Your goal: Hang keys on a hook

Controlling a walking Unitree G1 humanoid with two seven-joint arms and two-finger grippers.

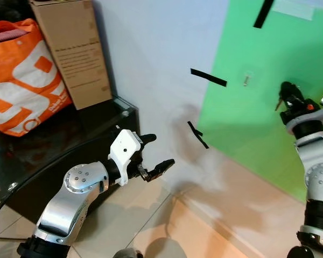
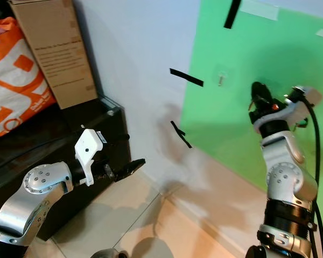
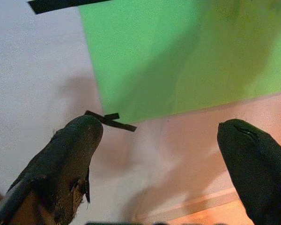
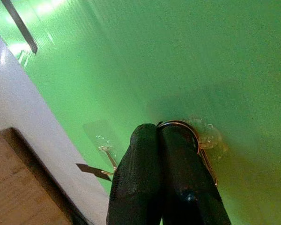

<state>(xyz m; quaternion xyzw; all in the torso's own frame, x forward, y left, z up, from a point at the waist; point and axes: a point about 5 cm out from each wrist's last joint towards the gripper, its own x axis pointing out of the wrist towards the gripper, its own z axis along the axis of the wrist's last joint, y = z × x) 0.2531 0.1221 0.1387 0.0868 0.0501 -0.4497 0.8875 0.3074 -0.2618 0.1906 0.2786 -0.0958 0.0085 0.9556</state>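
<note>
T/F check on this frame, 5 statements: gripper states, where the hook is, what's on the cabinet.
1. The right gripper is shut on a key ring. True.
2. The left gripper is shut. False: its fingers stand wide apart, holding nothing.
3. The hook is on the green sheet taped to the wall. True.
4. The key ring already hangs on the hook. False: it is in the right gripper, right at the hook.
5. A blue bag stands on the black cabinet. False: an orange bag stands there, beside a cardboard box.
</note>
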